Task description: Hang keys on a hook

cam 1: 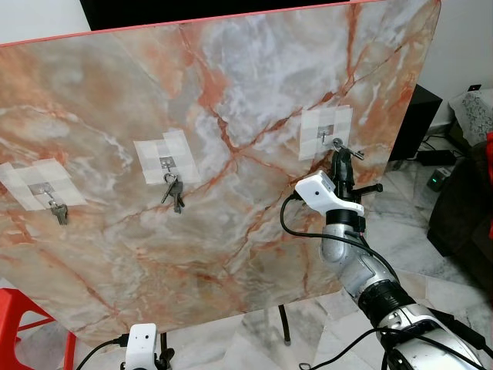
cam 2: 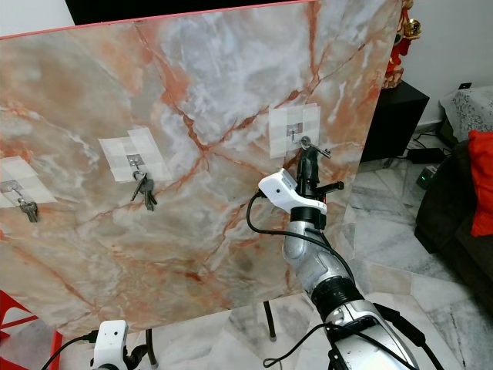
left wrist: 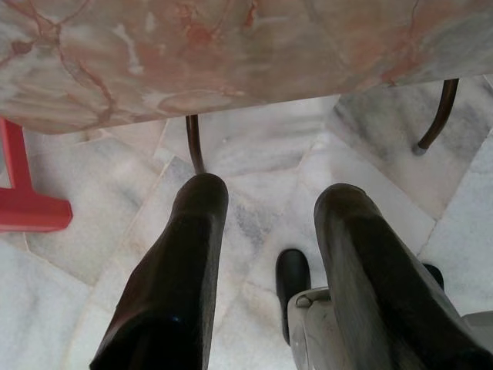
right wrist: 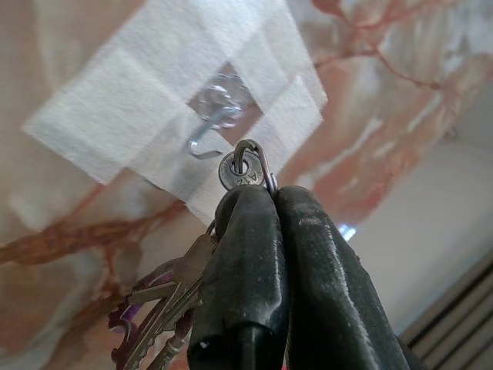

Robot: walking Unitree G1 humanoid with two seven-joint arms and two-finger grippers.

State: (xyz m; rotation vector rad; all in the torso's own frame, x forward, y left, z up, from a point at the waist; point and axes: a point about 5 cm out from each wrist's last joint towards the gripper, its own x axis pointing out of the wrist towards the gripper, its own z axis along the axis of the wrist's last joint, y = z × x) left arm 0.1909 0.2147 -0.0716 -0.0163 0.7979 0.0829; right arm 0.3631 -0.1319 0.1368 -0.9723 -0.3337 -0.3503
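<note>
My right gripper [cam 1: 340, 152] is raised against the marble board [cam 1: 231, 92], shut on a bunch of keys [right wrist: 173, 304]. The key ring [right wrist: 248, 160] pokes out above the fingertips, just below and beside the small metal hook [right wrist: 209, 131], which is taped to the board with white tape [cam 1: 325, 131]. The ring is not over the hook. Two other taped hooks further left each carry keys: the middle keys [cam 1: 173, 191] and the far-left keys [cam 1: 58, 212]. My left gripper [left wrist: 269, 200] hangs low over the floor, open and empty.
The board stands tilted on thin metal legs [cam 1: 285, 324] over a marble tile floor [left wrist: 254, 146]. A red plastic stool [cam 1: 15, 324] is at the lower left. A dark cabinet [cam 1: 416, 116] and cables lie at the right.
</note>
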